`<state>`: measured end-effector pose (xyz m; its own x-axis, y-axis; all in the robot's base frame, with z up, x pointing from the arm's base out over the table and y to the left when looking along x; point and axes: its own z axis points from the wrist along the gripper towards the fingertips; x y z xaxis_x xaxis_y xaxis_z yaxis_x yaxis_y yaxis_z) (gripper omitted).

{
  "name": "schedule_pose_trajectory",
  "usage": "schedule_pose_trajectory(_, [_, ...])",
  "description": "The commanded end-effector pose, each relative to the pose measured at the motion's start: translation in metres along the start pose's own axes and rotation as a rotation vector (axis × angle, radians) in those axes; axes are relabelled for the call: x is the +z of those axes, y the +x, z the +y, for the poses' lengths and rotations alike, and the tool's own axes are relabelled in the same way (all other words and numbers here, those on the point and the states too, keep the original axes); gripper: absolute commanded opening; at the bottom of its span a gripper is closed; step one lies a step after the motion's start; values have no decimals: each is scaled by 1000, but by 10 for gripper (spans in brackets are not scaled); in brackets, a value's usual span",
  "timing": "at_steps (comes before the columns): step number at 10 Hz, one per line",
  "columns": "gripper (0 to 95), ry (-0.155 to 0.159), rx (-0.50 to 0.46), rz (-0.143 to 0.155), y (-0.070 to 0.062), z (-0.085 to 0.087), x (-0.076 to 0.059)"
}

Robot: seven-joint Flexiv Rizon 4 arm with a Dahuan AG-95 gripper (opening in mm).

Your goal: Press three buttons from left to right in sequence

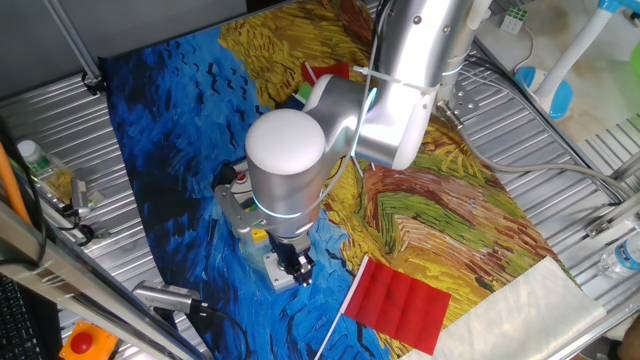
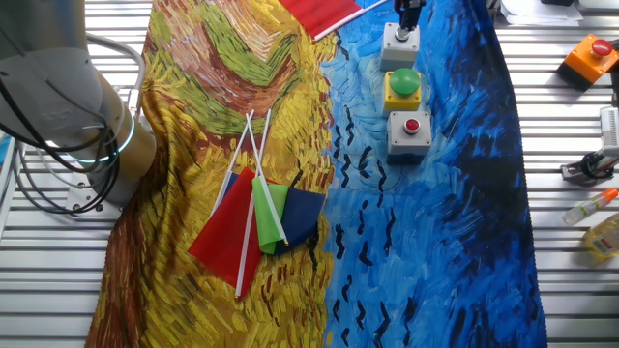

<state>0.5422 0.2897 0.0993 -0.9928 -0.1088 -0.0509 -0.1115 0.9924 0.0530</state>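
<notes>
Seen from the other fixed view, going left to right. At far left, the grey arm base (image 2: pixel 58 106) with a glowing teal ring, standing on the slatted metal table (image 2: pixel 571 309). Next, a painted cloth (image 2: pixel 426 251), yellow and brown on its left half, blue on its right. Lying on the yellow part, a bundle of small flags (image 2: pixel 256 227) in red, green and navy on white sticks. Further right, on the blue part, three button boxes in a tight column: grey box with small red button (image 2: pixel 409 132) nearest, yellow box with large green button (image 2: pixel 403 87) in the middle, grey box with small green button (image 2: pixel 399 39) farthest. Directly above that farthest box, the gripper (image 2: pixel 408 21), dark fingers pointing down at its top; cannot tell whether touching, nor whether spread or closed. At top, a red flag (image 2: pixel 324 12). At far right, an orange box with a red button (image 2: pixel 592 56) on the bare table, well apart from the row.

From one fixed view, gripper (image 1: pixel 297 265) low over the grey box (image 1: pixel 280 272), red flag (image 1: pixel 400 305) just beside.
</notes>
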Motion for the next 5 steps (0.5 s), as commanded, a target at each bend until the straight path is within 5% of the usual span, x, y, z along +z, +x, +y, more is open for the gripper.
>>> schedule_pose_trajectory(1, [570,-5,5,2,0,0,0])
schedule_pose_trajectory(5, [570,-9,20,6,0,0,0])
